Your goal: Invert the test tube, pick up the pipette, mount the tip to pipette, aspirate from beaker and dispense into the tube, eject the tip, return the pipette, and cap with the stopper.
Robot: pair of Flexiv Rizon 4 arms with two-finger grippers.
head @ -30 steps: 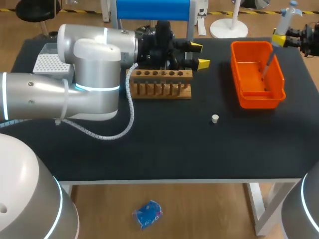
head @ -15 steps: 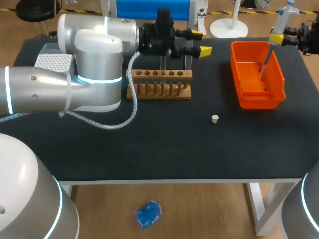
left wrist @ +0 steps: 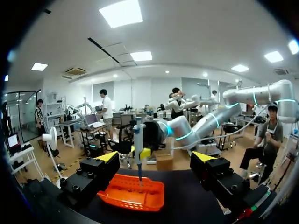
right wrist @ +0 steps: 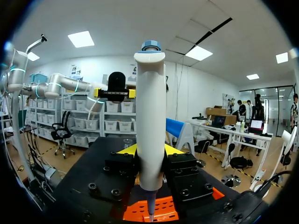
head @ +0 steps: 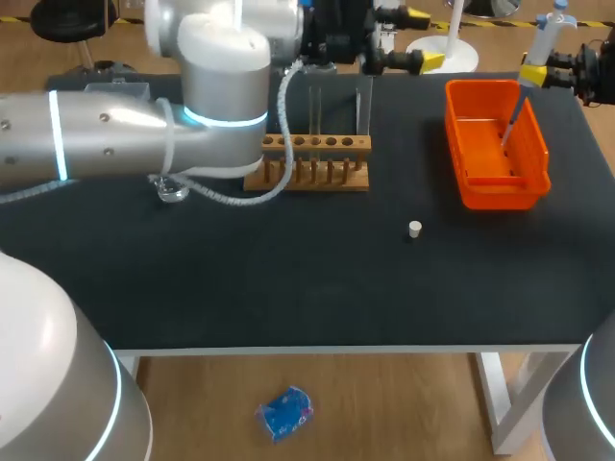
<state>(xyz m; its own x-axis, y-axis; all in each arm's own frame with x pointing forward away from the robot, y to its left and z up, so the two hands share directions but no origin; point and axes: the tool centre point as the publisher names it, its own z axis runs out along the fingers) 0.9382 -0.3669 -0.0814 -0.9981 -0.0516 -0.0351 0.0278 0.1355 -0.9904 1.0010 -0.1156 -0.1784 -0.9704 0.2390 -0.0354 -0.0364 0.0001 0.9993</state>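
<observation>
While clamped between the fingers of the right gripper [head: 538, 73], the pipette [head: 550, 29] stands upright over the far corner of the orange bin [head: 480, 197], thin end pointing down into it. Left gripper [head: 424, 37]: above the table's far edge, beyond the wooden rack [head: 307, 163], fingers wide apart, holding nothing. Stopper [head: 414, 229]: on the table, apart from both.

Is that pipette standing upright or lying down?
Upright: the right gripper holds the pipette vertically, narrow end pointing down over the orange bin.
</observation>
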